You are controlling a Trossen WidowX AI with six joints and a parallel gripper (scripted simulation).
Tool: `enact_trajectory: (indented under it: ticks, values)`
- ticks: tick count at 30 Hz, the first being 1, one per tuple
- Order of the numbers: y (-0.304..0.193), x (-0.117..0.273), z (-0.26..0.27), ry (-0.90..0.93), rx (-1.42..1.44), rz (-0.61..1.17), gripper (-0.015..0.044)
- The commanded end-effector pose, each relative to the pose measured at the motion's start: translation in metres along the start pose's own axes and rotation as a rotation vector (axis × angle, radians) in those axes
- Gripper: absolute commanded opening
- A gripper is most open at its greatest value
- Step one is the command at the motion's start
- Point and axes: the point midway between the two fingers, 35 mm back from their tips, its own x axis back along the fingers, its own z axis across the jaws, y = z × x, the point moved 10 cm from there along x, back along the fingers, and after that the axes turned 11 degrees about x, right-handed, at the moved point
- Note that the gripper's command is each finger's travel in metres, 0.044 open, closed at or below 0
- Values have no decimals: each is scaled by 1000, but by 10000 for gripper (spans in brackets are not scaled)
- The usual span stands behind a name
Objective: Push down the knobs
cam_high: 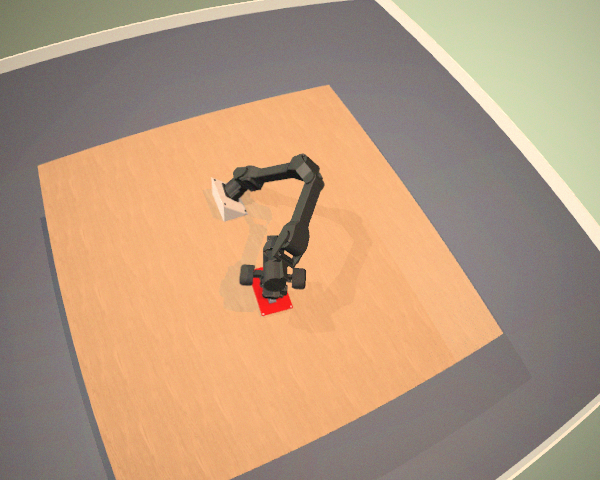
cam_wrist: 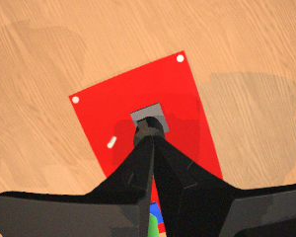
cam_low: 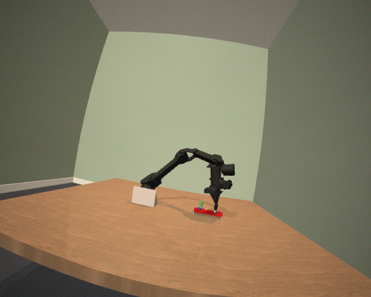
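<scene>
The red circuit board [cam_high: 277,308] [cam_low: 208,212] [cam_wrist: 133,89] stands on short legs. My gripper [cam_low: 215,209] [cam_wrist: 151,143] is shut with nothing seen between its fingers. Its tips are right over the grey potentiometer [cam_low: 214,213] [cam_wrist: 146,112], on or just above its knob. That knob is mostly hidden by the fingertips, so its height and any contact cannot be told. The green knob [cam_low: 201,203] [cam_wrist: 153,228] stands upright and tall over the blue potentiometer [cam_low: 200,208] [cam_wrist: 157,212] at the board's other end, nearer the arm's base. Both potentiometers appear in place on the board.
A small white peg [cam_low: 206,209] [cam_wrist: 111,142] stands up from the board between the potentiometers, towards one side. The white wedge-shaped mount [cam_high: 232,210] [cam_low: 143,196] is at the arm's base. The wooden table [cam_high: 186,361] [cam_low: 147,242] carries everything.
</scene>
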Motion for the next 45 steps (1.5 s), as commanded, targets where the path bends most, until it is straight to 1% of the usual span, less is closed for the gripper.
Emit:
enact_trajectory:
  ticks: [1, 45]
  values:
    - [2, -23, 4, 3, 20, 38, 0]
    - [0, -32, 4, 4, 20, 38, 0]
